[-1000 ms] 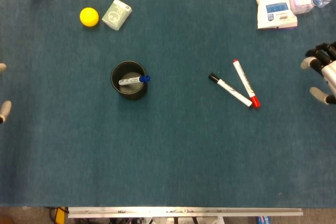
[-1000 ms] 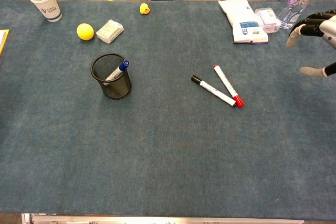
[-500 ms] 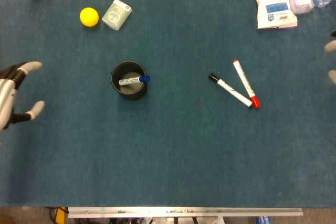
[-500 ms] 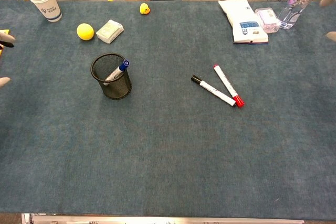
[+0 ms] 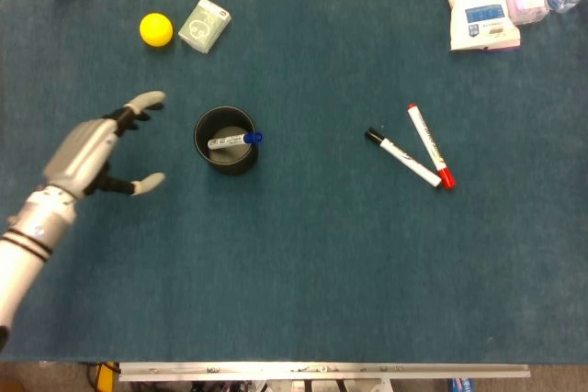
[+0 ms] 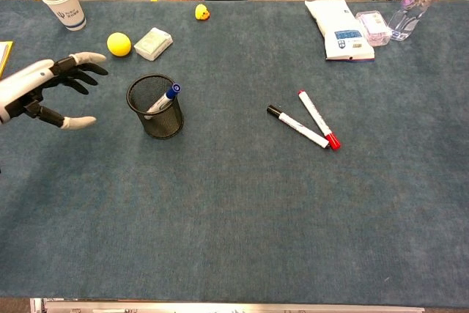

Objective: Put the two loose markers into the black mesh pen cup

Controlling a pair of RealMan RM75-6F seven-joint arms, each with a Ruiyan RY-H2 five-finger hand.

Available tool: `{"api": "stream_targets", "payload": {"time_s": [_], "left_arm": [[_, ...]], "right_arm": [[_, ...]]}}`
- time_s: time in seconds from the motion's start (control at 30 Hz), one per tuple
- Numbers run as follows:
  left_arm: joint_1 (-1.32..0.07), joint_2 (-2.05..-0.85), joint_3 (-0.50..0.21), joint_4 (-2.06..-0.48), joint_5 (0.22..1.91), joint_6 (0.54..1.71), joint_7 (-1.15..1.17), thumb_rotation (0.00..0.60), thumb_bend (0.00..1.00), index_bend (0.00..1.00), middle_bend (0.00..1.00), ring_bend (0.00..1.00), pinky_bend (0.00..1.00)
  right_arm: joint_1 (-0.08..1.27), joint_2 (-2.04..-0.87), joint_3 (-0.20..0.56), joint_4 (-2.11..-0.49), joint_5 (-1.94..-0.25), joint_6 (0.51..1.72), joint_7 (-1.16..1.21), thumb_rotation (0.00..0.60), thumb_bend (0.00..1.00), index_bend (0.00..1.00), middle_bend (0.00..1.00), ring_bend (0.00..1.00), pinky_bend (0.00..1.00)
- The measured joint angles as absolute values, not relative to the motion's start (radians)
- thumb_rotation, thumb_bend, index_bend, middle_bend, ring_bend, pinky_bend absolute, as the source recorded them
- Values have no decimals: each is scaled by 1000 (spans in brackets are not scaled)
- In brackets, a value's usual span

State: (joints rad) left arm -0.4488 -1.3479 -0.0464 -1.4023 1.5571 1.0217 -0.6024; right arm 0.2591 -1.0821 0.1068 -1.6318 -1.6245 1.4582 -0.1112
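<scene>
Change: a second ago the right robot hand hung at the desk's right edge and the left was barely in view; now the right has gone from both views and the left robot hand (image 5: 96,149) has come in beside the cup (image 5: 226,140).
Meaning: the swap puts the arm next to the cup, not next to the markers, so I judge the pickup has not begun; both loose markers lie exactly where they lay before.
Left robot hand: fingers spread, thumb (image 6: 77,122) apart from the rest, holding nothing and touching nothing; it hovers near the cup's left side with a gap of bare desk (image 5: 303,263) between.
Right robot hand: not visible in either view, so its state cannot be told.
Black marker (image 5: 402,158): flat on the desk, well to the right of the cup, black cap pointing up-left.
Red marker (image 5: 430,145): flat just beside the black one, their lower ends touching or nearly so in a V, red cap at the bottom.
Cup: upright, already holding a blue marker (image 5: 233,140) that leans on the rim.
Progress: none of the two loose markers is in the cup yet.
Next, as a guess: the left robot hand may be there to steady the cup, or must cross well to the right to reach the markers.
</scene>
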Motion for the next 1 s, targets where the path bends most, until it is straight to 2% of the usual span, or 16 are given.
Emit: {"api": "stream_targets", "payload": {"time_s": [0.63, 1.0], "left_arm": [[-568, -1500, -40, -1255, 1545, 936, -733, 600, 220, 74, 164, 207, 271], [-599, -1532, -34, -1228, 1520, 905, -760, 600, 220, 133, 203, 208, 271]], "right_arm": [[228, -1064, 95, -1628, -1604, 1477, -74, 600, 168, 426, 335, 232, 246], [219, -1060, 93, -1619, -1605, 1488, -60, 600, 168, 426, 335, 232, 246]]}}
